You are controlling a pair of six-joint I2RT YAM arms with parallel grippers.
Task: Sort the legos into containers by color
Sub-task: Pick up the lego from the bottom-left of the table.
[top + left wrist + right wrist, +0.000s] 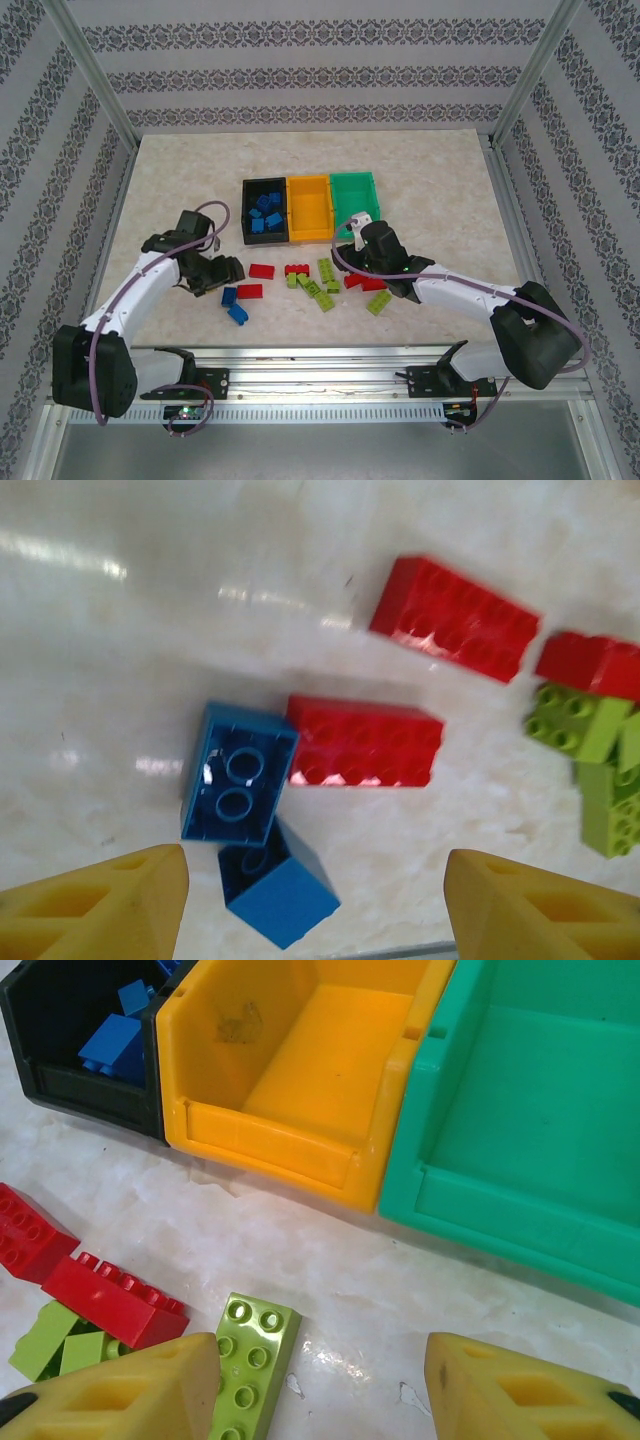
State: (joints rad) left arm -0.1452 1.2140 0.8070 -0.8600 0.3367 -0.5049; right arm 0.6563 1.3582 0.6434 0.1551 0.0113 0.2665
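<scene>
The three containers stand in a row at mid-table: black [264,232] holding several blue legos [266,210], orange-yellow [309,207], and green [354,203]. Loose red and lime legos [325,280] lie in front of them. My left gripper [222,275] is open, hovering over two blue bricks. One is upside down [238,785]; the other is tipped [280,890], close to the left finger. A red brick [365,742] lies just beyond. My right gripper [322,1360] is open above bare table. A lime brick [250,1360] lies by its left finger [150,1390], and the bins are ahead.
More red bricks [455,618] and lime bricks [580,725] lie past the left gripper. Red bricks [115,1300] and a lime brick [45,1345] lie left of the right gripper. The orange-yellow bin [270,1140] and the green bin [520,1210] have bare floors. Metal frame posts flank the table.
</scene>
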